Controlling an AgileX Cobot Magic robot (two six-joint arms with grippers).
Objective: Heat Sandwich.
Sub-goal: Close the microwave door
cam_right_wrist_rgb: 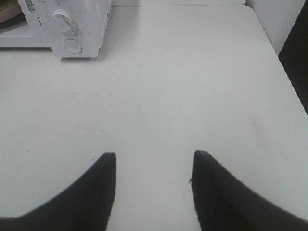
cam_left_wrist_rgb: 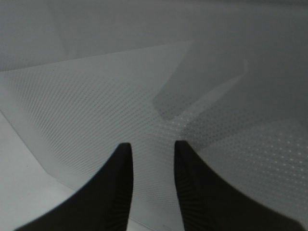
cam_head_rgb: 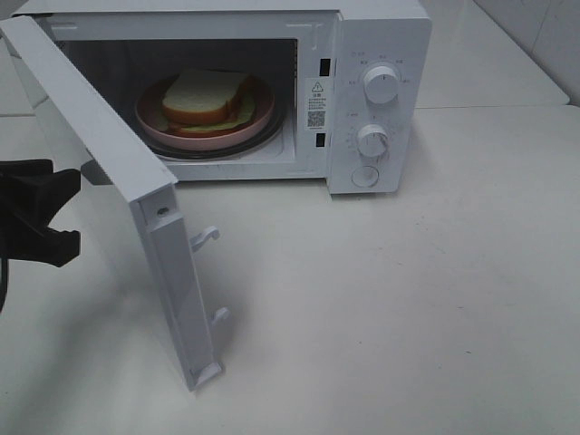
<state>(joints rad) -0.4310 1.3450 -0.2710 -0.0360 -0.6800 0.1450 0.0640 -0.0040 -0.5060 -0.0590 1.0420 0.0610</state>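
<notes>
Exterior high view, from the left: the left gripper (cam_head_rgb: 72, 210) pokes in at the left edge, black, its jaws spread in a V with nothing between them, just beside the outer face of the door (cam_head_rgb: 100, 136). The door stands swung open toward the near left. Two white latch hooks (cam_head_rgb: 207, 237) stick out of its free edge over the bench (cam_head_rgb: 408, 299).

The microwave (cam_head_rgb: 381, 27) sits at the far side of the bench with its cavity open. Inside, the sandwich (cam_head_rgb: 207, 98) lies flat on a pink plate (cam_head_rgb: 208, 138). The plate rests on the dark-rimmed turntable (cam_head_rgb: 227, 152), roughly in the middle of the cavity. To the right of the cavity is the control panel, with an upper knob (cam_head_rgb: 381, 85), a lower knob (cam_head_rgb: 372, 141) and a round button (cam_head_rgb: 365, 176) beneath them. The bench to the right of the microwave is plain white.

The left wrist view shows the left gripper (cam_left_wrist_rgb: 152, 147) facing the door (cam_left_wrist_rgb: 96, 106) close up, its dotted window mesh filling the frame. The jaws are parted by a narrow gap and grip nothing.

In the right wrist view, the right gripper (cam_right_wrist_rgb: 154, 156) hangs above the bench (cam_right_wrist_rgb: 168, 86), well apart from the microwave (cam_right_wrist_rgb: 72, 24). Its jaws are set wide and empty. The exterior high view does not show this gripper.
</notes>
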